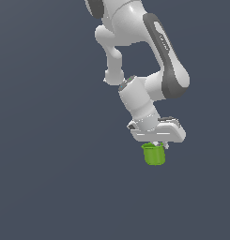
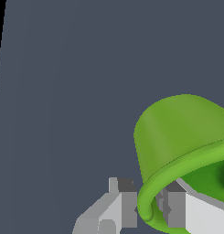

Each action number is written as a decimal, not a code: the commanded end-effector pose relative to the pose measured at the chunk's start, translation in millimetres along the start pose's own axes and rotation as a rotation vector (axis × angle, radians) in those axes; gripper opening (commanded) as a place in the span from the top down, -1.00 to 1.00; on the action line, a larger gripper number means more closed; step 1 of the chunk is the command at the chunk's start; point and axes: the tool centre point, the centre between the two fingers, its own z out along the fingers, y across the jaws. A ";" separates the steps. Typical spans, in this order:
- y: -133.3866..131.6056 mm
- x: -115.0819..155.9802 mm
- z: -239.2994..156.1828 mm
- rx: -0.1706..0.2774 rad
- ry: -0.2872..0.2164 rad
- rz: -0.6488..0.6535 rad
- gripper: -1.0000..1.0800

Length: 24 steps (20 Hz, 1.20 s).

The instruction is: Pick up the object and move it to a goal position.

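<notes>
Currently hand (image 1: 158, 143) pinching rim wall of green cup (image 1: 154, 154), one finger (image 2: 173, 208) inside, one outside; cup hangs below hand. Risk: thin rim grip slips, cup tilts or drops during transfer.

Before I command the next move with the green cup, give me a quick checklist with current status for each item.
1. Small lime-green cup-like cylinder sits right under the white gripper: ok.
2. Fingers straddle the cup's rim, one outside, one inside: ok, per wrist view.
3. Fingers clamped firmly on the rim: cannot tell.
4. Cup lifted off the dark grey surface: cannot tell, no shadow or edge shows.
5. Goal position visible: not ok, no marker in either view.
6. Cup upright: ok in the exterior view.
</notes>
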 end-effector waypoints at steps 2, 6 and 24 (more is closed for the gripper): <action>-13.4 -0.8 -1.7 0.038 0.027 -0.032 1.00; -25.5 -2.7 -2.9 0.075 0.051 -0.062 1.00; -64.3 -11.1 -10.6 0.196 0.128 -0.159 1.00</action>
